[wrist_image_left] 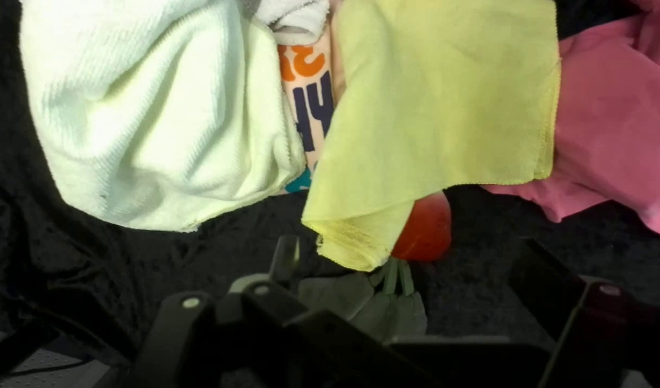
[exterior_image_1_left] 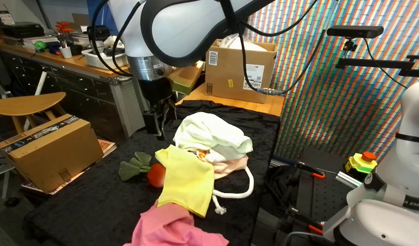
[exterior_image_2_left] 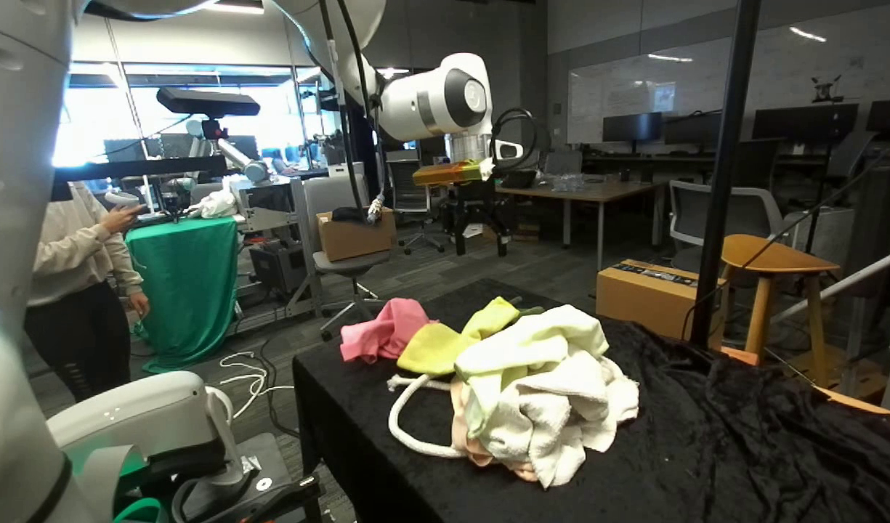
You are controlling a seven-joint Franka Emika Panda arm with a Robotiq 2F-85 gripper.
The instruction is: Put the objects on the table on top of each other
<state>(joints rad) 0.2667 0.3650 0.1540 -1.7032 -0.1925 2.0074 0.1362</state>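
At left in an exterior view, a cardboard box [exterior_image_1_left: 55, 153] stands just beside the table [exterior_image_1_left: 82, 215], and a broad stretch of black surface leads from that edge to the grey-green leaves [exterior_image_1_left: 135, 165]. The pink cloth [exterior_image_1_left: 175, 227] is cut off at the bottom of the view. The red thing [exterior_image_1_left: 156, 175] at the leaves' stems is partly hidden by the yellow cloth [exterior_image_1_left: 187, 181], which also overlaps the pink one. Above the table hangs the gripper [exterior_image_2_left: 481, 245], fingers spread wide (seen side-on they merge, but the wrist view shows the gap). Farther right, the pale yellow-green cloth [exterior_image_1_left: 211, 133] tops a bunched heap; between it and the yellow cloth only a strip of the printed cloth [exterior_image_1_left: 201, 155] shows. Whether the peach fabric [exterior_image_1_left: 230, 167] belongs to that, I cannot tell. In an exterior view a white cloth [exterior_image_2_left: 561, 414] bulges from the same heap. The white rope [exterior_image_1_left: 230, 195] comes out from underneath, its root hidden, and a narrow black strip parts its loop from the table's right edge.
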